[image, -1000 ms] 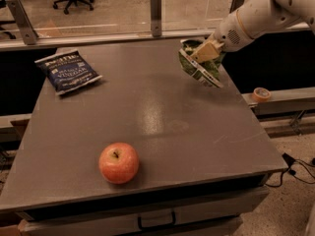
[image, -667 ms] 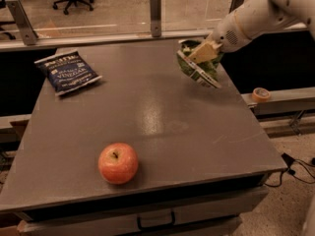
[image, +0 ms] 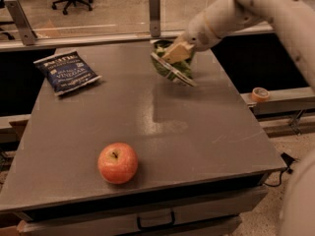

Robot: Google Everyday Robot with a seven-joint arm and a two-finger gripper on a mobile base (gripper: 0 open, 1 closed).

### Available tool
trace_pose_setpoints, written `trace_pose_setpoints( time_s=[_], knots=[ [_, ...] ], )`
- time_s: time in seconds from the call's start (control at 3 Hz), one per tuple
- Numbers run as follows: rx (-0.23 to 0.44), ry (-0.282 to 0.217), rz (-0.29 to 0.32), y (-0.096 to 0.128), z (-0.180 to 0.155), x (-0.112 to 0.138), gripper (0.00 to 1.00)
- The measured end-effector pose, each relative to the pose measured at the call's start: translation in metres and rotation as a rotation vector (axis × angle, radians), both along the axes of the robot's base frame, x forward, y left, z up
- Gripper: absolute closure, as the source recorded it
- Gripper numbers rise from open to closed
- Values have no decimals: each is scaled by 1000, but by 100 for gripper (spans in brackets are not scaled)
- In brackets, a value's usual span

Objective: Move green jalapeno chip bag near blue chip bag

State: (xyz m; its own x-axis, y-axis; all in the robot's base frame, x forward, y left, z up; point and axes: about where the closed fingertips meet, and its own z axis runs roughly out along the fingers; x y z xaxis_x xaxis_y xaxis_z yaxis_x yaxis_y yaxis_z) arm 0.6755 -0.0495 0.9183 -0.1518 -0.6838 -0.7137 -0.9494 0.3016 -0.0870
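Note:
The green jalapeno chip bag (image: 172,69) hangs tilted above the far middle of the grey table (image: 197,127), held off the surface. My gripper (image: 176,52) comes in from the upper right and is shut on the bag's top edge. The blue chip bag (image: 68,72) with white "VINEGAR" lettering lies flat at the table's far left, well apart from the green bag.
A red apple (image: 117,162) sits near the table's front edge. A roll of tape (image: 260,93) rests on a ledge to the right. A glass barrier with metal posts (image: 154,14) runs along the table's far edge. A drawer handle (image: 155,221) shows below the front.
My gripper has carried the green bag to the left, from the table's far right toward its far middle. The blue bag and the apple have not moved on the table.

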Motion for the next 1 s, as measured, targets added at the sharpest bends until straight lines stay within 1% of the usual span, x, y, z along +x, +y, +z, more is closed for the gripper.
trace_pose_setpoints(
  time_s=[0.33, 0.67, 1.0],
  knots=[
    [-1, -66, 180, 106, -1, 12, 100],
    [0, -88, 242, 155, -10, 18, 100],
    [-33, -109, 269, 185, -27, 21, 83]
  ],
)
